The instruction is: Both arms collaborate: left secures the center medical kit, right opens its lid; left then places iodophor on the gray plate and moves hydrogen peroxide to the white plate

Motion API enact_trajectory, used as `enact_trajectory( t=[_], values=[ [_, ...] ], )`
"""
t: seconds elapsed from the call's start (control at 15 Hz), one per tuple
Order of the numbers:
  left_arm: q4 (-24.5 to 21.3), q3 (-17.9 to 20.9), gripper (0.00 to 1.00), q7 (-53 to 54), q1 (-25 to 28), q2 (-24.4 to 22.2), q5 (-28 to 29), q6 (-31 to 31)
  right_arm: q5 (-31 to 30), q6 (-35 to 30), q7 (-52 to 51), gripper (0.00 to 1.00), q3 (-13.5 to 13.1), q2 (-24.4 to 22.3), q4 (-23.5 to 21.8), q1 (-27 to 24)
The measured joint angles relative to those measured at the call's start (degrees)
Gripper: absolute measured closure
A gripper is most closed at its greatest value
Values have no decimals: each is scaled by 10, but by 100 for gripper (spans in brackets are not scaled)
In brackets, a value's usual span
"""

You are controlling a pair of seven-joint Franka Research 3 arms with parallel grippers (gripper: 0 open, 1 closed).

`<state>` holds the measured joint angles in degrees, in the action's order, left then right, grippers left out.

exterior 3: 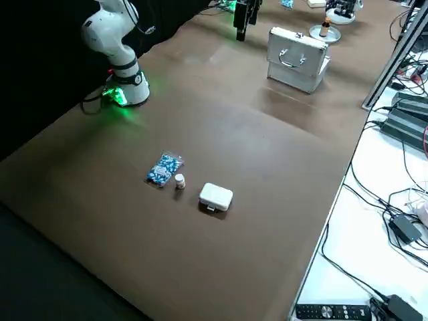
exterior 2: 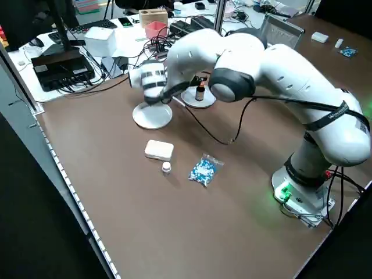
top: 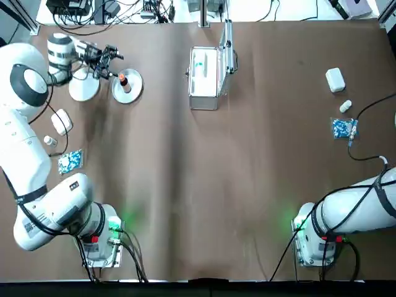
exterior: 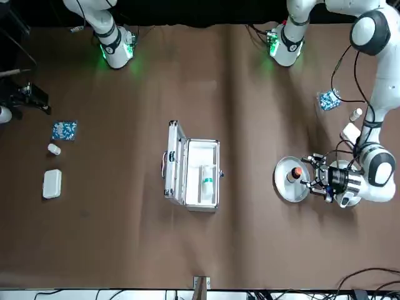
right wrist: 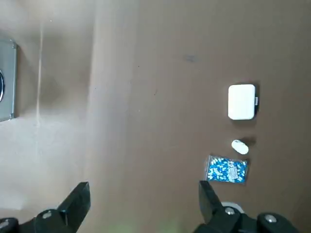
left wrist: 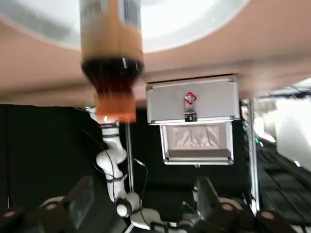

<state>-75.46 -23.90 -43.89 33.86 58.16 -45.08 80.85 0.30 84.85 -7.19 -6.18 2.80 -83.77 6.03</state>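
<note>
Over the table's left side, the left gripper [exterior: 310, 172] hangs low just beside the iodophor bottle [top: 124, 84], its two fingers wide apart with nothing between them. The dark brown bottle, topped by an orange cap, stands upright on the rimmed gray plate [top: 135, 93], apart from both fingers. Next to that plate lies the flat white plate [top: 84, 88], partly covered from above by the left arm's wrist. Near the middle of the table the silver medical kit [top: 203, 101] sits open, its lid [top: 227, 52] raised on the side toward the right arm. Inside its base lies the hydrogen peroxide bottle [exterior: 207, 182], white with a teal mark, touched by neither gripper. Off at the table's right side, the right gripper [right wrist: 145, 194] is parked in the air, fingers spread and empty. On that side lie a white case [top: 335, 80], a small white vial [top: 345, 106] and a packet of blue-and-white capsules [top: 341, 128]. Another white case [exterior 2: 159, 150], a capped white vial [exterior 2: 166, 167] and a similar capsule packet [exterior 2: 203, 172] lie on the left side, the vial upright.
</note>
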Motion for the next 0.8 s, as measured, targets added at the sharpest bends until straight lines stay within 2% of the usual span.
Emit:
enact_trajectory(
  t=[0.13, 0.27, 0.6, 0.67, 0.8],
  values=[
    [4, 0, 0, -50, -23, -42, 22, 1, 0, 0, 0, 1, 0, 0, 0, 0],
    [5, 0, 0, -77, -52, -85, 50, 15, 0, 0, 0, 1, 0, 0, 0, 0],
    [14, -2, 0, -91, -148, -191, 160, 55, 0, 0, 0, 1, 0, 0, 0, 2],
    [15, -5, 0, -96, -178, -226, 206, 63, 0, 0, 0, 1, 1, 0, 0, 2],
    [14, -5, 0, -116, -214, -251, 251, 68, 0, 0, 2, 1, 1, 0, 0, 2]
  ],
)
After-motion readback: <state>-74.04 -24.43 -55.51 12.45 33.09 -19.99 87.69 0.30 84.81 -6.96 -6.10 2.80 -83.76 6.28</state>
